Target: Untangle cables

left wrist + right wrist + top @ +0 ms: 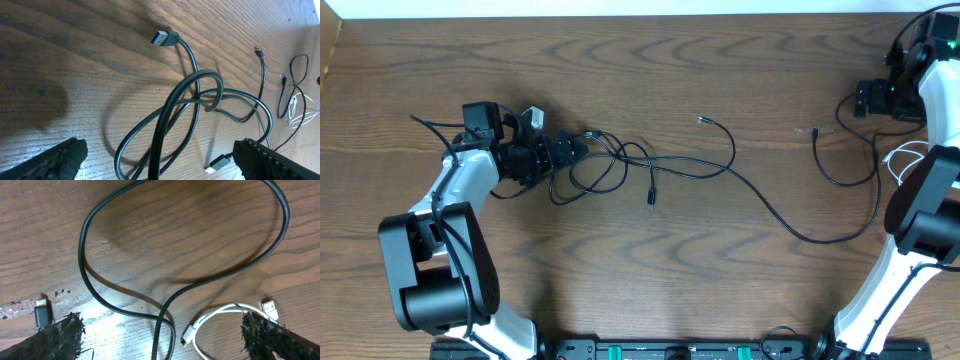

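Note:
A knot of black cables (610,165) lies left of the table's middle. My left gripper (576,150) stands open at its left edge. In the left wrist view the gripper (160,167) straddles the black loops (200,95), its fingers (55,162) wide apart and touching nothing; a blue-tipped USB plug (164,38) lies beyond. A long black cable (790,225) runs right toward my right gripper (868,100). In the right wrist view the gripper (160,337) is open over a black loop (82,255) and the white cable (220,312).
A silver USB plug (218,163) lies by my left gripper's right finger. A small black plug (42,312) rests next to the right gripper's left finger. The table's far edge (620,14) runs along the top. The arm bases stand at the front edge.

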